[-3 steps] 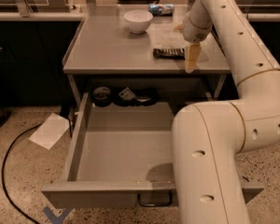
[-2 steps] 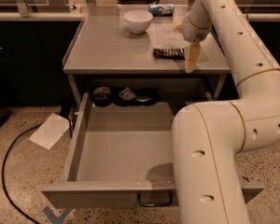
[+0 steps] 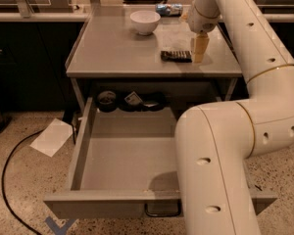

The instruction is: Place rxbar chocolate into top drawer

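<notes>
The rxbar chocolate (image 3: 176,56) lies flat at the front right of the grey table (image 3: 112,48). The gripper (image 3: 200,50) hangs just beside the bar's right end; it is empty, but whether it is open or closed cannot be told. Below, the top drawer (image 3: 108,203) stands pulled out. A white bowl (image 3: 145,22) sits farther back.

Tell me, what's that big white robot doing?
The robot's pincer is down by the grey table top, right beside a small flat snack bar in a black wrapper. The bar lies on the table, not lifted yet. Below, the wide grey metal drawer stands open.
</notes>
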Available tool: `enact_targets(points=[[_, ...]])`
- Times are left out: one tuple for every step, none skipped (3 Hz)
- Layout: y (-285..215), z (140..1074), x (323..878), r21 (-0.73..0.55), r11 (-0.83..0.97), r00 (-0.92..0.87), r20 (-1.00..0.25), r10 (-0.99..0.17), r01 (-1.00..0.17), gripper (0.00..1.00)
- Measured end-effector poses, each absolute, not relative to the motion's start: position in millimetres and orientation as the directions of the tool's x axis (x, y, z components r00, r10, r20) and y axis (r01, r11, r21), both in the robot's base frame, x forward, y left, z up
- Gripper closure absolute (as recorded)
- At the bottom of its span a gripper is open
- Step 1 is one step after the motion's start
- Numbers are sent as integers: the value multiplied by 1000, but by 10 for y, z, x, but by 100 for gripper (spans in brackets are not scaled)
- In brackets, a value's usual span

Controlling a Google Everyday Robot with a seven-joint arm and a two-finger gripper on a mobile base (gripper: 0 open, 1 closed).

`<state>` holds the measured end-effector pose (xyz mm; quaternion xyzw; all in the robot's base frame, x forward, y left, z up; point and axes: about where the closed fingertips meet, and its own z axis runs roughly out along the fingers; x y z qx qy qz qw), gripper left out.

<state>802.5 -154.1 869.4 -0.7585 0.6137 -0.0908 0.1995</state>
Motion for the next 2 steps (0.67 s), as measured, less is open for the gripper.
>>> enact_targets(points=[[-1421, 8913, 8040, -447, -195, 257, -83, -963, -873, 0], [-1341, 8839, 8030, -428, -202, 265, -93, -960, -881, 0]])
